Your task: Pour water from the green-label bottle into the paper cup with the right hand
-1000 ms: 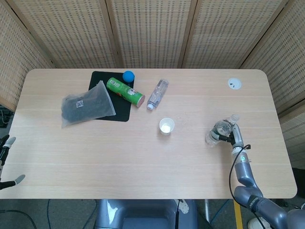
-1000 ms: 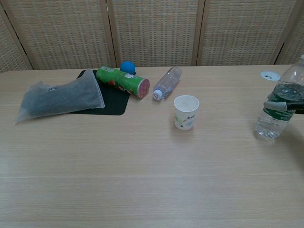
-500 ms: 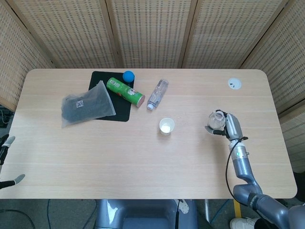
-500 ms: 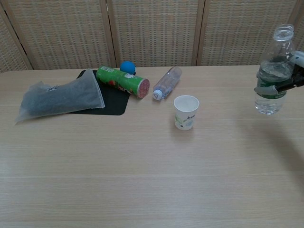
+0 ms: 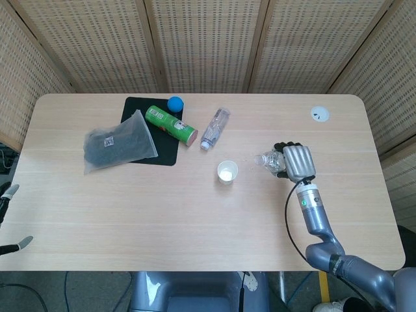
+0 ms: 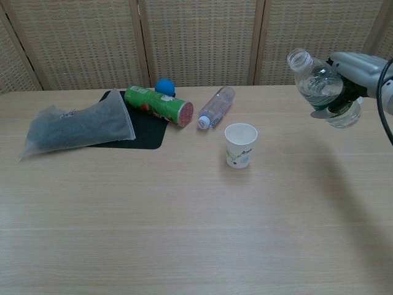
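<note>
The clear plastic water bottle with the green label (image 6: 322,88) hangs in the air above the pale wood-grain table (image 5: 195,214), well off the surface and to the right of the small white paper cup (image 6: 240,145). Its long axis is tilted, with the uncapped mouth pointing up and to the left, toward the cup's side, and the base lower and to the right; in the head view the bottle (image 5: 272,160) lies nearly across the table's width, neck toward the cup (image 5: 227,172). The mouth has not reached the space over the cup. The right hand (image 6: 359,72), grey and metallic with dark fingers, is wrapped around the bottle's lower body, fingers closed over the green label; from above, the back of this hand (image 5: 296,162) faces the camera. The cup stands upright, a short tapered cylinder with a greenish print on its side, open rim upward. Farther left, a second clear bottle (image 5: 215,128) lies on its side, beside a green cylindrical snack can (image 5: 171,125) lying across a flat black mat (image 5: 136,110). A small blue ball (image 5: 175,104) sits at the mat's far edge, and a crinkled grey translucent bag (image 5: 119,141) overlaps its near side. Of the left hand (image 5: 12,221) only fingertips show at the frame's left edge, apart from one another and holding nothing.
</note>
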